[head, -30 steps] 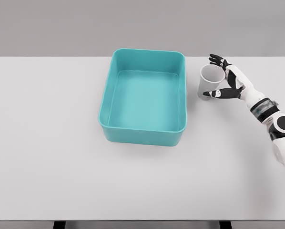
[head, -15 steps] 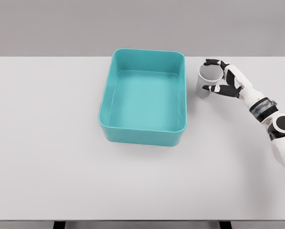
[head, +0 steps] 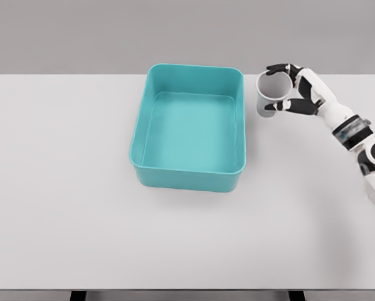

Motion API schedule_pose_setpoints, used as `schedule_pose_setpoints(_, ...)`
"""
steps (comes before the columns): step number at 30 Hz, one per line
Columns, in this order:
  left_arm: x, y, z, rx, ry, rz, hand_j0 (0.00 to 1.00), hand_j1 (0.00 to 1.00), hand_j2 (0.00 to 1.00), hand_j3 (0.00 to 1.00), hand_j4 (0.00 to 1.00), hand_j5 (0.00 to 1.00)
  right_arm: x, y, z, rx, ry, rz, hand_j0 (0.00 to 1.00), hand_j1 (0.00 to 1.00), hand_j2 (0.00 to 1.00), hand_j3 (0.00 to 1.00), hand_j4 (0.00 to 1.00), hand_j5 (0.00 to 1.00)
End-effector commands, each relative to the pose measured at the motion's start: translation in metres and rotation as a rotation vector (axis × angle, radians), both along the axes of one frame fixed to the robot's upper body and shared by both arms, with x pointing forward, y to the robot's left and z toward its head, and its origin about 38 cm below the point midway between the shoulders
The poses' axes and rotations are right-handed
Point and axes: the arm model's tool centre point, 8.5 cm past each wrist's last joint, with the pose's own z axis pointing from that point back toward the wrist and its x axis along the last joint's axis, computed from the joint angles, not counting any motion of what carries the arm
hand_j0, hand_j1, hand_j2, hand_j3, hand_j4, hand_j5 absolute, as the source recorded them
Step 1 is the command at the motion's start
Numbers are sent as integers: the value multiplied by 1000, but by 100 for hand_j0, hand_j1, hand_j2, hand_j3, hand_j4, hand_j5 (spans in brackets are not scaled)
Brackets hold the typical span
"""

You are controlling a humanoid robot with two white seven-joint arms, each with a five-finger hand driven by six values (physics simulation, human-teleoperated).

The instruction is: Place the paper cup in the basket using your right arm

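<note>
Main risk is the cup (head: 268, 94) slipping or crushing. It is thin paper held from the side, and only two dark fingertips (head: 274, 106) show against its wall, so too little squeeze could let it tilt out and too much could buckle the wall. Second risk is clipping the basket (head: 189, 127). The cup sits just right of the basket's far right corner, and if carried left too low its base could catch the right rim and tip it or shove the basket. Releasing too early would drop it on the bench (head: 62, 188) right of the basket.

Cup is upright, open mouth up, not in the basket. I cannot tell for sure whether its base touches the bench; it looks slightly raised.

Right hand (head: 292, 89) is wrapped around the cup from the right, one finger curled over the far rim side, thumb on the near side, palm facing left. Forearm runs from the lower right edge up and left toward the cup, wrist roughly straight. Left arm does not show.
</note>
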Motion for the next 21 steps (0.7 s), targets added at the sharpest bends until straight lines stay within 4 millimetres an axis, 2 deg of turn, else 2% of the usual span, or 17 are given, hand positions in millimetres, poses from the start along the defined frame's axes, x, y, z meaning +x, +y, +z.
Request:
schedule_pose_setpoints(1,0,0,0,0,0,0,100,100,100,100,100,100,-1,0,10,-3,-22,11,56,56,56,56,56,56)
schedule_pose_setpoints(2,0,0,0,0,0,0,100,100,100,100,100,100,-2,-5,16,-16,-35,13,56,56,56,56,56,56)
schedule_pose_setpoints(6,0,0,0,0,0,0,100,100,100,100,100,100,-2,-1,27,-16,-75,32,56,56,56,56,56,56)
schedule_pose_setpoints(16,0,0,0,0,0,0,100,100,100,100,100,100,5,26,71,-56,-183,116,56,56,56,56,56,56)
schedule_pose_setpoints(21,0,0,0,0,0,0,100,100,100,100,100,100,5,36,75,-107,-210,148,57,57,57,57,57,57)
